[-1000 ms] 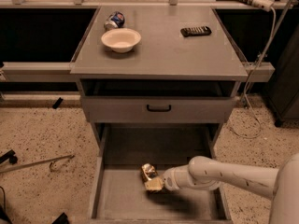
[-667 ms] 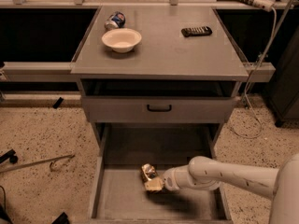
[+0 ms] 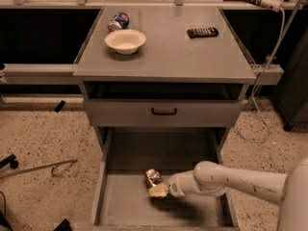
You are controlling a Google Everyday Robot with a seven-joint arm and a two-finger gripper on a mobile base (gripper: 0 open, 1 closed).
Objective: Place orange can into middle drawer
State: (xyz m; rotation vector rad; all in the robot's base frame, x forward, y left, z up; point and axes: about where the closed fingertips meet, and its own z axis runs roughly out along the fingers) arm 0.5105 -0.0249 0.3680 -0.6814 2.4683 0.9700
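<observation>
The gripper [image 3: 157,188] is seen low inside the middle drawer [image 3: 120,201], which is pulled well out beneath the bench [image 3: 192,57]. The white arm [image 3: 231,179] is reached in from the right. The orange can [image 3: 152,176] is seen at the tip of the opening jaws, tilted, over the middle of the drawer's bare floor and apart from both side walls; whether it touches the floor cannot be told. Above it, a shallower drawer front [image 3: 125,113] with a black handle [image 3: 163,112] is shown closed. On the bench a white bowl [image 3: 125,41] is set just in front of a blue-and-white can [image 3: 118,21], and a black remote [image 3: 202,32] is laid well to the right
</observation>
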